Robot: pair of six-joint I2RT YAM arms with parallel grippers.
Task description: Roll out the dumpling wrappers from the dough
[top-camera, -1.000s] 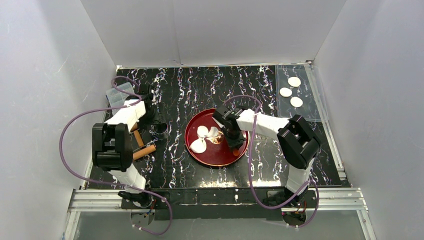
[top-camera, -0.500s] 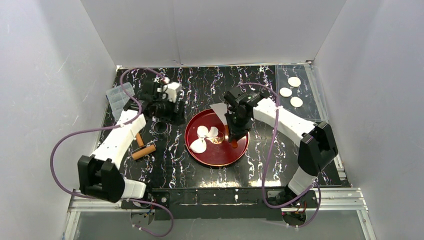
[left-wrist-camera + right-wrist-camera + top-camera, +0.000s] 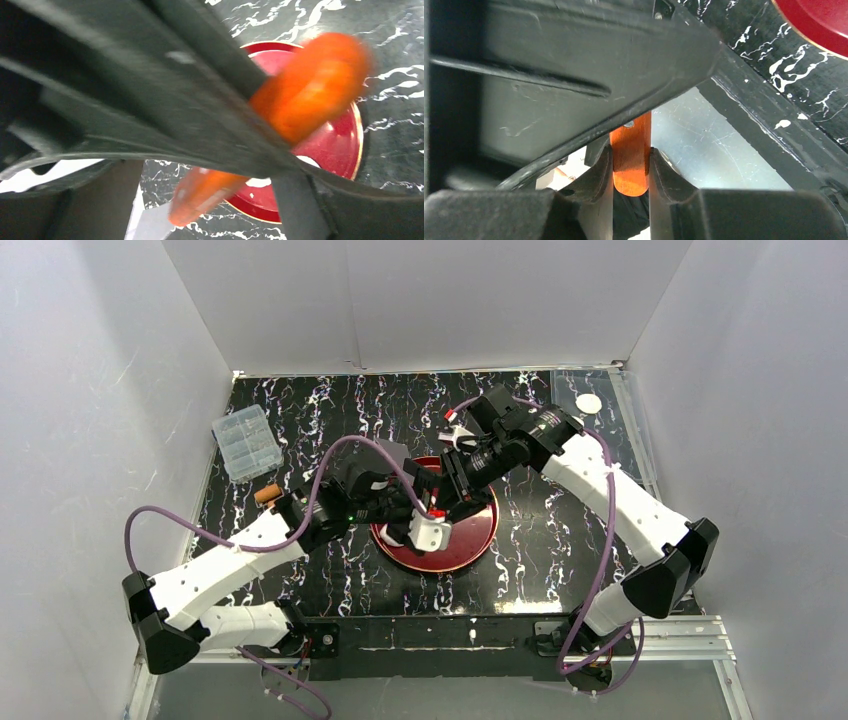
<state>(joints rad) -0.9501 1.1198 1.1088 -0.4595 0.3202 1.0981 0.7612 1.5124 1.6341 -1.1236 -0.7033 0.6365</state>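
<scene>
Handover step: right gripper (image 3: 630, 176) clamps the orange knife handle (image 3: 310, 85) over the red plate (image 3: 478, 540). The left gripper is open around the handle. Next, take the knife with the left gripper.

Both arms meet over the round red tray (image 3: 472, 540) at frame centre, the left arm (image 3: 230, 565) reaching in from lower left and the right arm (image 3: 610, 492) arching in from lower right. A clear compartment box (image 3: 245, 443) lies upper left, and one dumpling wrapper (image 3: 589, 403) upper right.
</scene>
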